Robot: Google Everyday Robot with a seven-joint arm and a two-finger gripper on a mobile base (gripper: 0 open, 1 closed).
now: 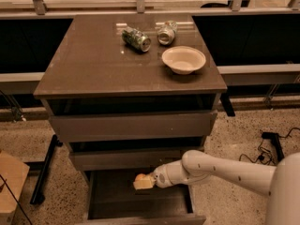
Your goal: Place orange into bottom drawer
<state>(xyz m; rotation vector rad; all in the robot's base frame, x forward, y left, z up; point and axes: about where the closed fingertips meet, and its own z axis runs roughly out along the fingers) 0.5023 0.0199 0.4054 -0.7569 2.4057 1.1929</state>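
Note:
The bottom drawer (140, 201) is pulled open below two shallower drawers and shows a dark interior. My gripper (143, 182) reaches in from the right over the drawer's back part. Its pale fingers are shut on the orange (140, 177), of which only a small rounded part shows above the fingers. The orange hangs a little above the drawer floor.
On the cabinet top (93, 64) lie two crushed green cans (137, 38) (167, 33) and a beige bowl (183, 59). A cardboard box (8, 182) stands on the floor at left. Cables (272, 144) lie on the floor at right.

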